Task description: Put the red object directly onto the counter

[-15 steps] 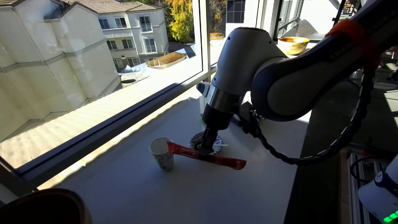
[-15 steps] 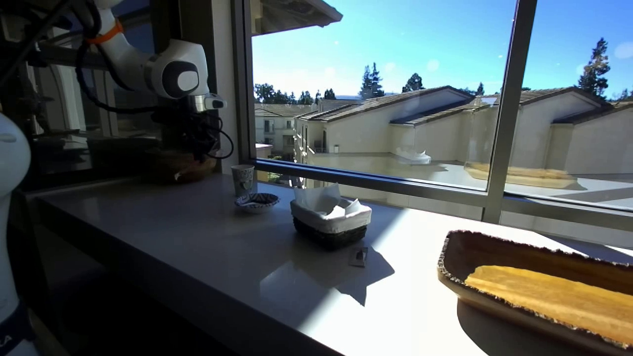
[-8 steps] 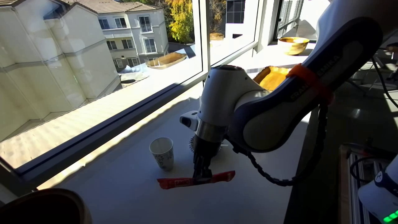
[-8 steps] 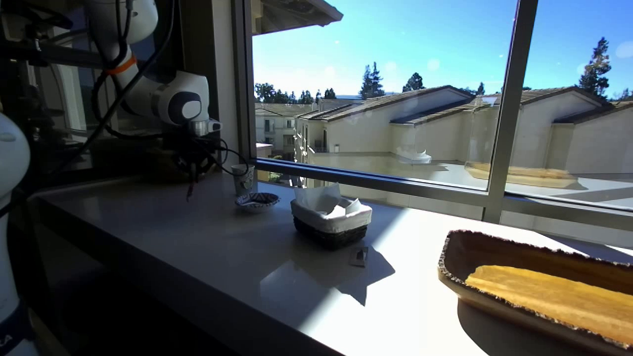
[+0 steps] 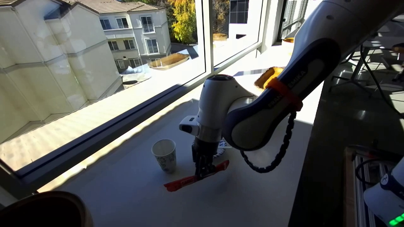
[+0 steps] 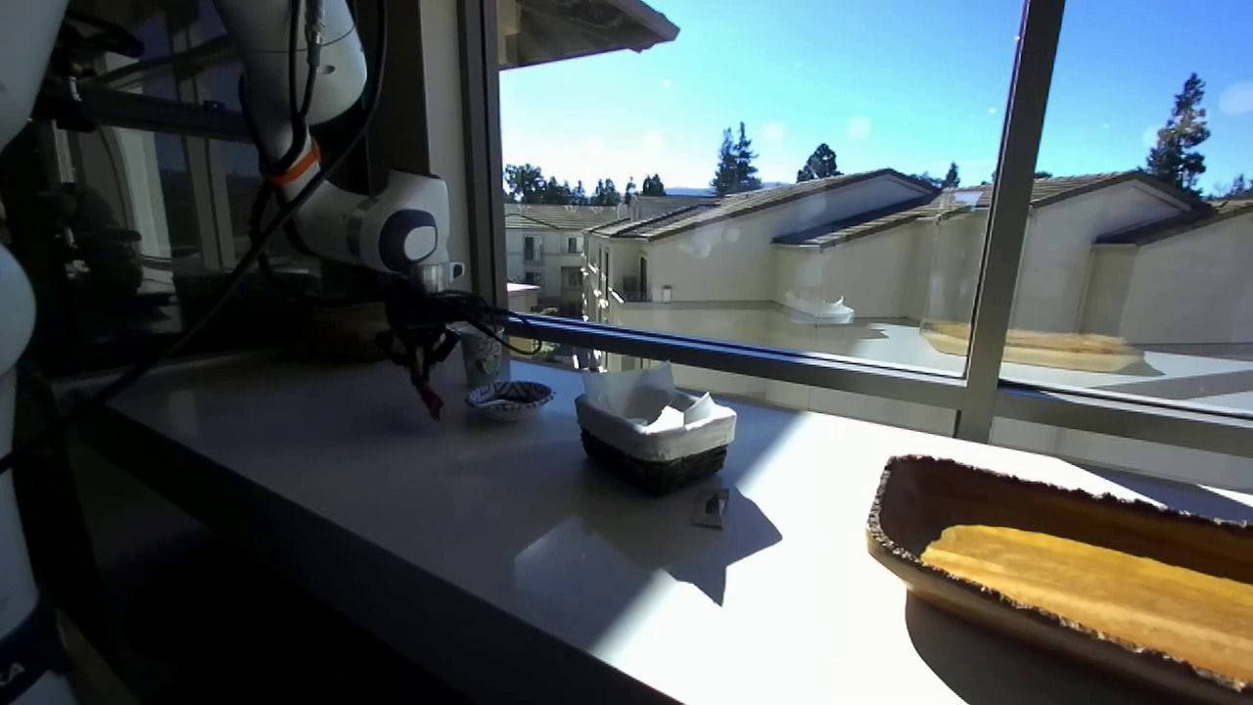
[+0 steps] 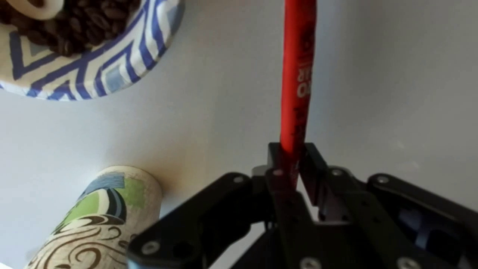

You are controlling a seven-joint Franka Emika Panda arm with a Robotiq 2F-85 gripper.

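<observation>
We see the gripper [image 7: 293, 158] pinching the red packet [image 7: 298, 74] from both sides, with the pale counter [image 7: 224, 97] behind it. To the packet's upper left we have a blue-patterned bowl [image 7: 112, 71] of dark coffee beans [image 7: 97, 22]; to its lower left, a printed cup [image 7: 101, 228].

Counter [image 6: 392, 490]: long, smooth, pale grey-white, with dark edge; in an exterior view, shaded toward 9 o'clock, sunlit toward 4.

Red object [image 5: 184, 182]: slim, oblong, pale-lettered; clamped near mid-length; runs from 8 to 2 o'clock in an exterior view, over the counter, contact unclear.
</observation>
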